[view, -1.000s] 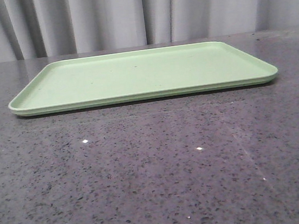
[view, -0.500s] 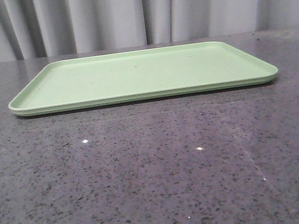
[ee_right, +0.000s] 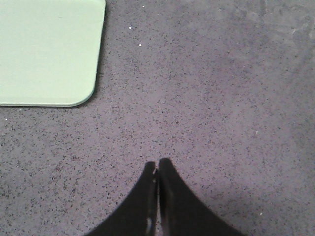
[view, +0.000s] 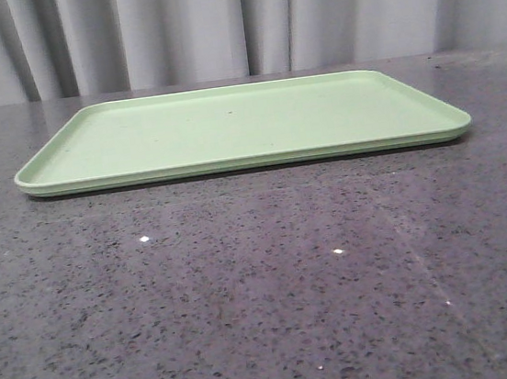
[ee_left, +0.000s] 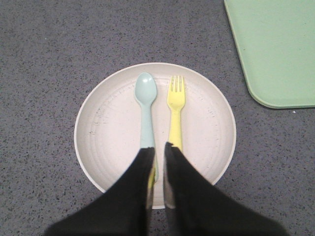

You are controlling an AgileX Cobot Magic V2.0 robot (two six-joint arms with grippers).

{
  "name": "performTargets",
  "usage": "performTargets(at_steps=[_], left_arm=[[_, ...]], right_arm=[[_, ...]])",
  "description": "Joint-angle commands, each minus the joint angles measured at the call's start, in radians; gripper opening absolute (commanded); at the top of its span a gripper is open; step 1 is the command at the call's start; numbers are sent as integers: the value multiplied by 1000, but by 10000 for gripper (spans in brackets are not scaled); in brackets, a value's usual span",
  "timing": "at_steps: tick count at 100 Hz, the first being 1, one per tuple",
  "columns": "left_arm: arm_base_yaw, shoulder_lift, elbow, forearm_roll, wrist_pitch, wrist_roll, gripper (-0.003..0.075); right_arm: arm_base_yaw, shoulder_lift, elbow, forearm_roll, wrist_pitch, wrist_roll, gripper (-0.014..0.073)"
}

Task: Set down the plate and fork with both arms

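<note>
The cream plate (ee_left: 108, 132) lies on the dark table in the left wrist view. The yellow fork (ee_left: 175, 98) and a pale blue spoon (ee_left: 145, 93) lie side by side inside it. My left gripper (ee_left: 158, 146) hovers over the plate's near half, above the two handles. Its fingers are almost together with only a narrow slit between them, and they hold nothing. My right gripper (ee_right: 157, 162) is shut and empty over bare table. Neither the plate, the fork nor the arms show in the front view.
A flat light-green tray (view: 236, 122) lies at the back of the speckled grey table (view: 269, 317). One corner of the tray shows beside the plate in the left wrist view (ee_left: 280, 49). Another corner shows in the right wrist view (ee_right: 44, 49). A grey curtain hangs behind.
</note>
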Motion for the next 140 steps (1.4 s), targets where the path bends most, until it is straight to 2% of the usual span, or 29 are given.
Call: performTargets(at_steps=[1, 6, 10, 17, 36, 59, 94, 103, 116, 140], left_arm=[[3, 11, -35, 4, -61, 0, 301], [3, 11, -35, 4, -61, 0, 403], [3, 11, -35, 4, -61, 0, 468], [3, 11, -35, 4, -65, 0, 518], [3, 11, -35, 13, -78, 0, 512], [3, 13, -35, 128, -176, -19, 514], [13, 116, -35, 307, -219, -117, 514], [44, 153, -33, 307, -236, -117, 514], [104, 198, 2, 284, -331, -117, 515], [239, 281, 72, 156, -426, -85, 515]], right_arm=[[-6, 14, -33, -7, -62, -14, 193], [-6, 14, -33, -7, -63, -14, 299], [-6, 14, -33, -7, -64, -14, 351], [-6, 14, -33, -7, -64, -14, 416], [-6, 14, -33, -7, -68, -14, 423], [-6, 14, -33, -7, -75, -14, 423], [-6, 14, -33, -7, -75, -14, 423], [-6, 14, -33, -7, -75, -14, 423], [-6, 14, -33, -7, -76, -14, 423], [-6, 14, -33, -7, -76, -14, 423]])
